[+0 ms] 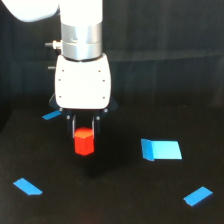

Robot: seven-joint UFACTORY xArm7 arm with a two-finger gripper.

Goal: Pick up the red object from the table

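The red object (84,141) is a small red-orange hexagonal block, upright, between my gripper's two dark fingers. My gripper (84,131) hangs from the white arm at centre left and is shut on the block's upper part. The block's lower half shows below the fingertips. It looks raised a little above the black table (115,200), with a faint dark patch under it, but I cannot tell the gap for sure.
Flat blue pieces lie on the table: a large one (161,149) to the exterior view's right of the block, a small strip (51,115) behind at left, one at front left (27,187), one at front right (198,196).
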